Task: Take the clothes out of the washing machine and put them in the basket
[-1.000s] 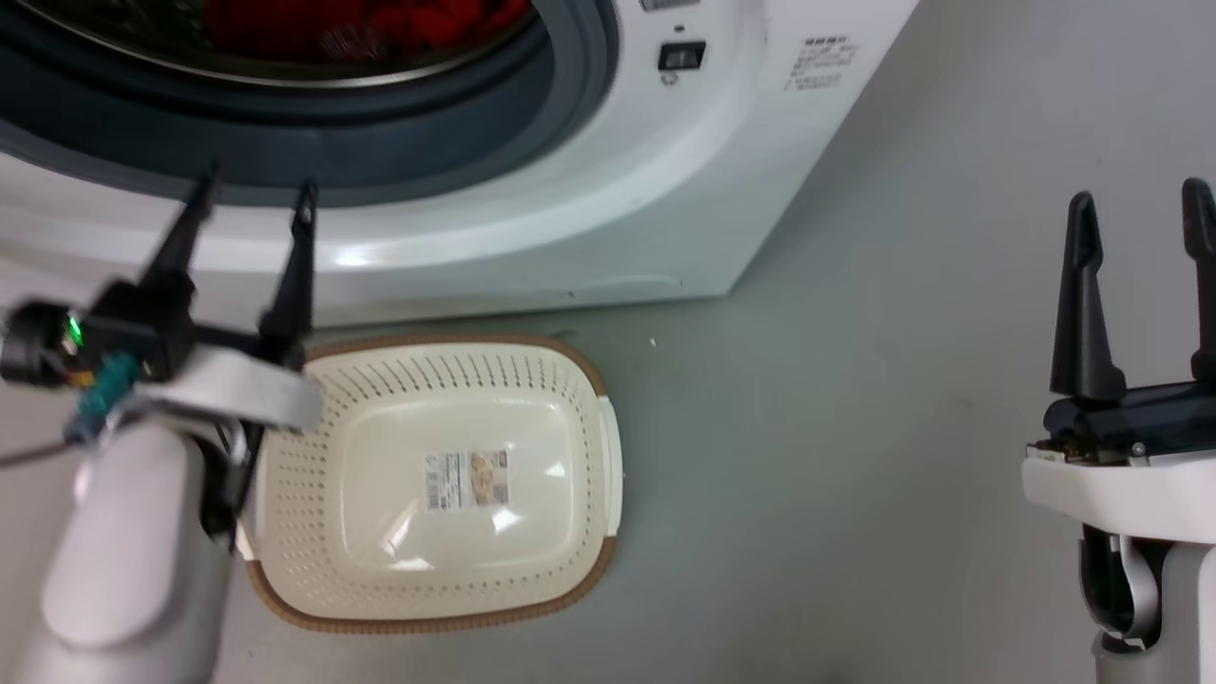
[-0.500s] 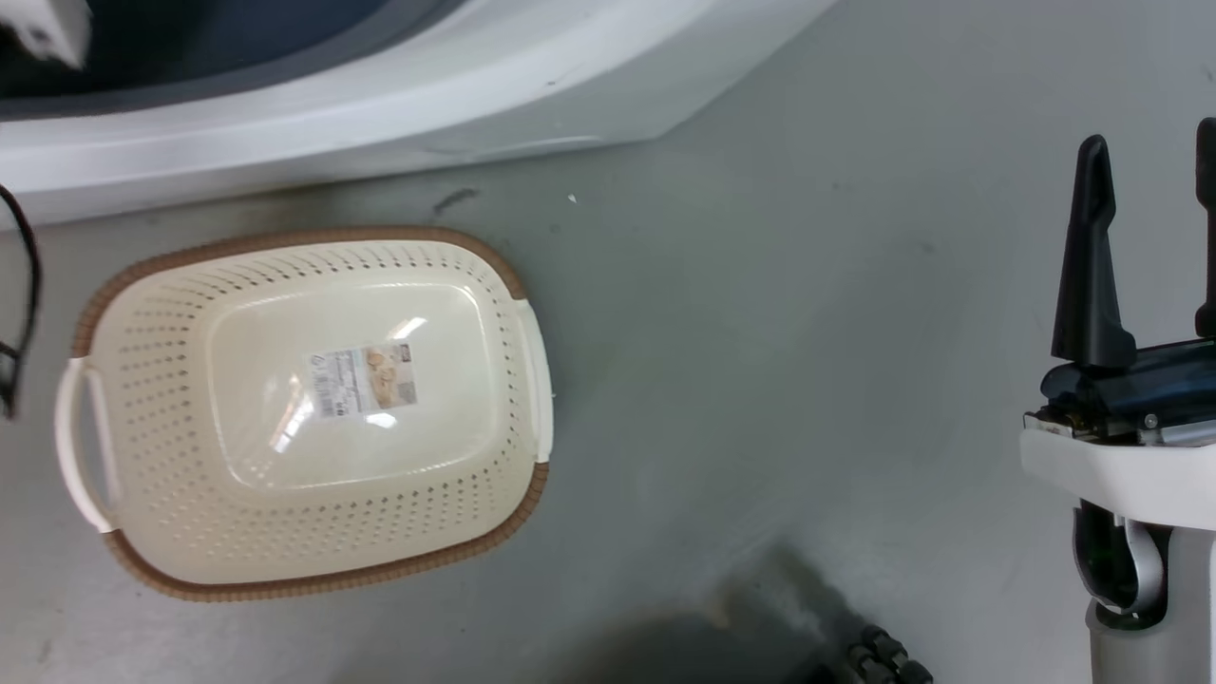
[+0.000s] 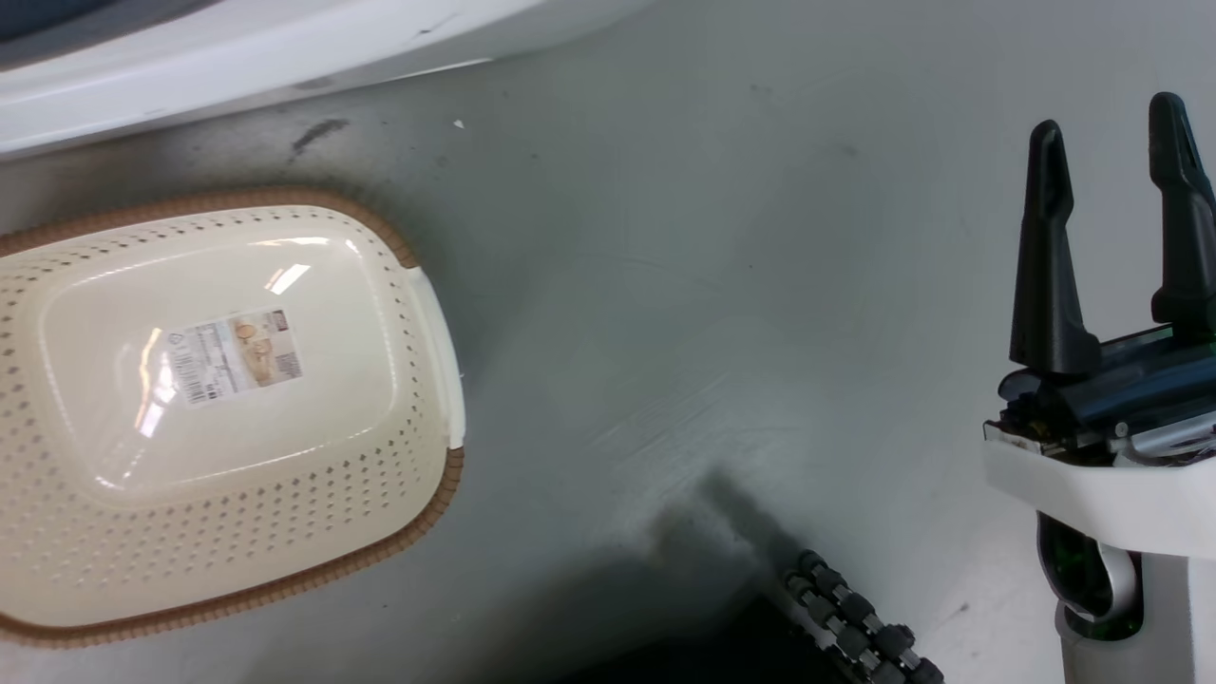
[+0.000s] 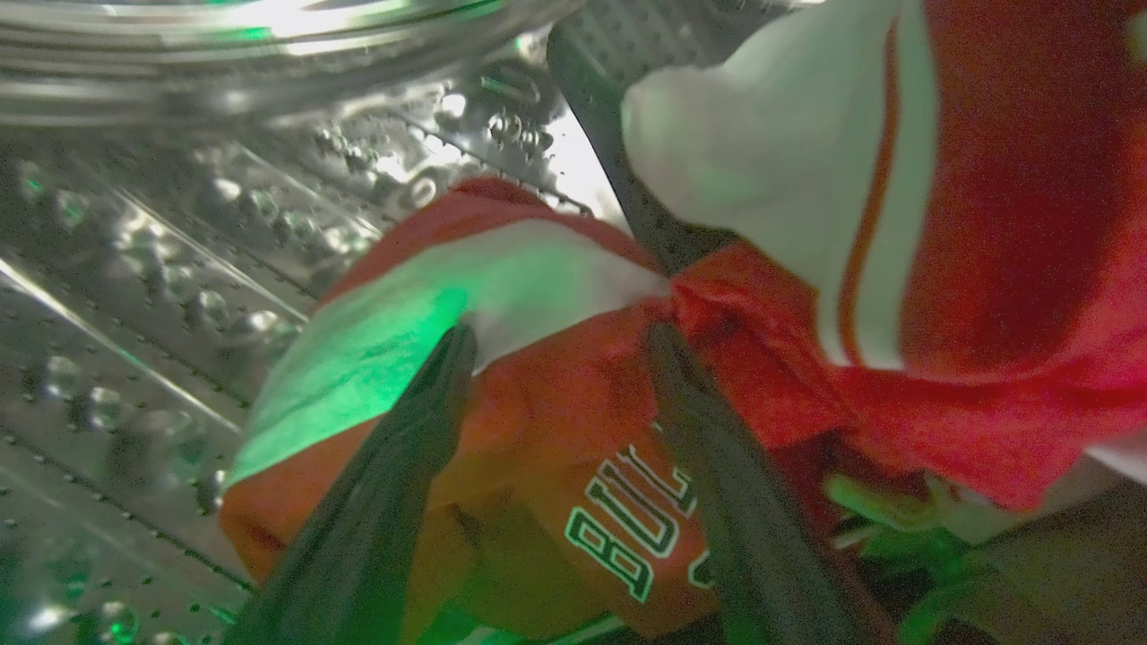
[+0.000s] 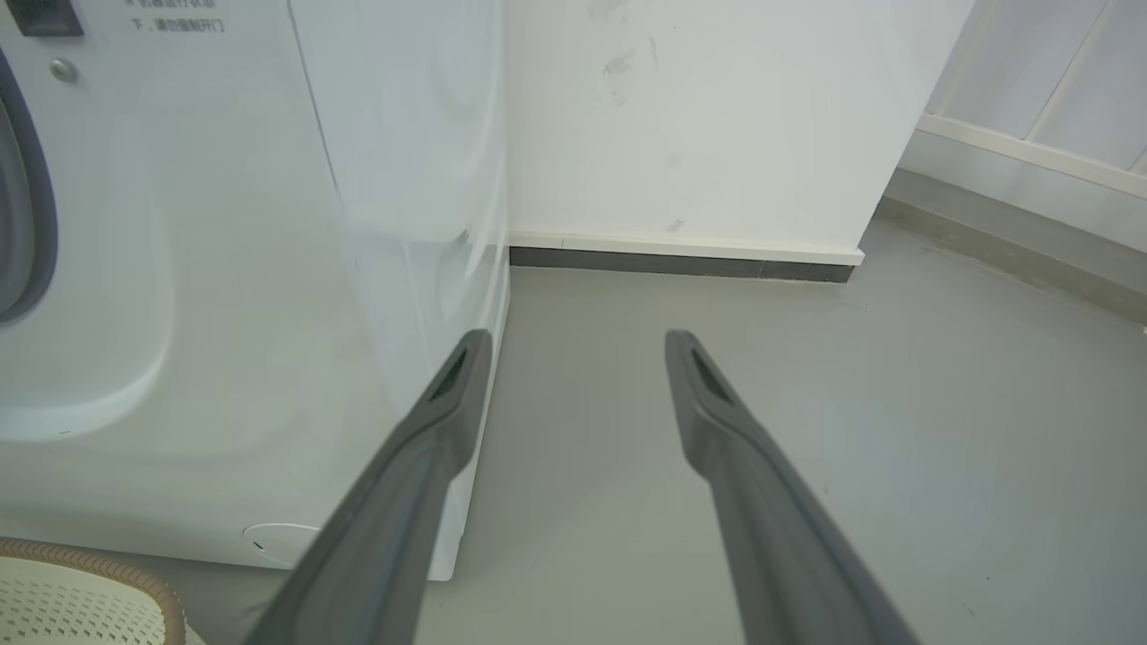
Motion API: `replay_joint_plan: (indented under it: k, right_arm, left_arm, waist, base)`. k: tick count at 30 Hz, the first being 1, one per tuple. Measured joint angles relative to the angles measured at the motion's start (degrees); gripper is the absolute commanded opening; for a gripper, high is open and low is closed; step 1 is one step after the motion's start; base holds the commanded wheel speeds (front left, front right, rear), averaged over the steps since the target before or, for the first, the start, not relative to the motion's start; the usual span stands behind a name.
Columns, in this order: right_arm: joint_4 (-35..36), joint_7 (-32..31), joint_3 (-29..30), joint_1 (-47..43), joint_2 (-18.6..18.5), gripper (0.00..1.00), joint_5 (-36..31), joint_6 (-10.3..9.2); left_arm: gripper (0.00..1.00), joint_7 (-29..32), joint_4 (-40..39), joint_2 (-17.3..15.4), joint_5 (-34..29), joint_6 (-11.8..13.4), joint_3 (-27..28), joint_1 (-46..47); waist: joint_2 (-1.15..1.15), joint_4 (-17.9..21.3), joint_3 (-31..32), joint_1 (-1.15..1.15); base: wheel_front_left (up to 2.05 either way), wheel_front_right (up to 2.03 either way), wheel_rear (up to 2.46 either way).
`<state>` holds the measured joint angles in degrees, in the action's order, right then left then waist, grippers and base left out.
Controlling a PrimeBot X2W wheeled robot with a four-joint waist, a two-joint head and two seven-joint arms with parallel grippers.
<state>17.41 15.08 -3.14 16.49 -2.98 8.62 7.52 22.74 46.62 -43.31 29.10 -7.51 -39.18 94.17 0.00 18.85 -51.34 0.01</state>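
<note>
Floor: we see a smooth grey floor (image 3: 722, 285) with faint scuffs. It meets a white wall (image 5: 717, 116) along a dark skirting (image 5: 681, 265).
Washing machine: the white washing machine (image 5: 224, 313) stands on the floor, its side near that wall.
Drum: the steel drum (image 4: 179, 269) is perforated and holds the clothes.
Basket: the basket (image 3: 313, 513) sits on the floor just in front of the machine, mouth up. Its long axis runs roughly along the machine's front, with one white handle (image 3: 442, 351) at the right end and a label (image 3: 233, 356) inside.
Jersey: the red jersey (image 4: 556, 421) is crumpled in the drum, its lettering slanting upward to the right.
Second garment: the second garment (image 4: 986, 224), red and white, lies just beside the jersey.
Left hand: our left hand (image 4: 560, 333) has its fingers apart, straddling the jersey.
Right hand: our right hand (image 3: 1106, 114) has its fingers apart over bare floor.
</note>
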Motion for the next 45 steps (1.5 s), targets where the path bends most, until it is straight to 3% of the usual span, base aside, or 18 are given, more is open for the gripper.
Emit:
replay_joint_plan:
  k: [5,13,19,20,21,37,45]
  right_arm:
    - [0.57,0.01,-1.21,-0.09,0.02,1.00,1.10,0.00]
    - [1.04,0.01,-2.27,-0.19,0.01,1.00,2.18,0.00]
    - [1.21,0.00,-2.36,-0.04,0.01,1.00,2.45,0.00]
    - [1.27,0.01,-2.29,-0.02,0.01,1.00,2.45,0.00]
    - [1.32,0.00,-2.23,0.01,0.01,1.00,2.44,0.00]
    - [0.78,0.01,-1.27,1.16,0.02,1.00,1.60,0.00]
    - [-0.46,0.01,0.33,1.27,0.02,1.00,0.34,0.00]
  left_arm:
    - [1.00,8.83,0.91,-1.76,4.01,0.01,-3.55,4.36]
    - [1.00,13.43,0.60,-4.30,6.92,0.01,-7.44,8.15]
    - [1.00,13.38,0.52,-4.61,8.25,0.01,-10.05,9.23]
    - [0.41,13.26,0.35,-4.63,8.64,0.01,-10.62,9.33]
    - [0.00,12.61,0.26,-4.66,9.02,0.01,-10.87,9.42]
    - [0.00,-2.68,8.46,-2.33,9.47,0.01,-14.12,10.15]
    - [0.00,-13.05,13.89,1.72,10.11,0.01,-14.12,6.33]
  waist:
    - [0.00,2.04,-2.09,0.00]
    - [0.00,3.21,-4.20,-0.01]
    - [0.00,3.12,-4.92,-0.02]
    - [0.00,3.05,-5.00,-0.02]
    - [0.00,2.98,-5.09,-0.02]
    - [0.00,1.63,-2.65,-0.01]
    - [0.00,0.12,2.02,-0.01]
  base:
    - [0.00,0.00,0.00]
    - [0.00,0.00,0.00]
    - [0.00,0.00,0.00]
    - [0.00,0.00,0.00]
    - [0.00,0.00,0.00]
    - [0.00,0.00,0.00]
    - [0.00,0.00,0.00]
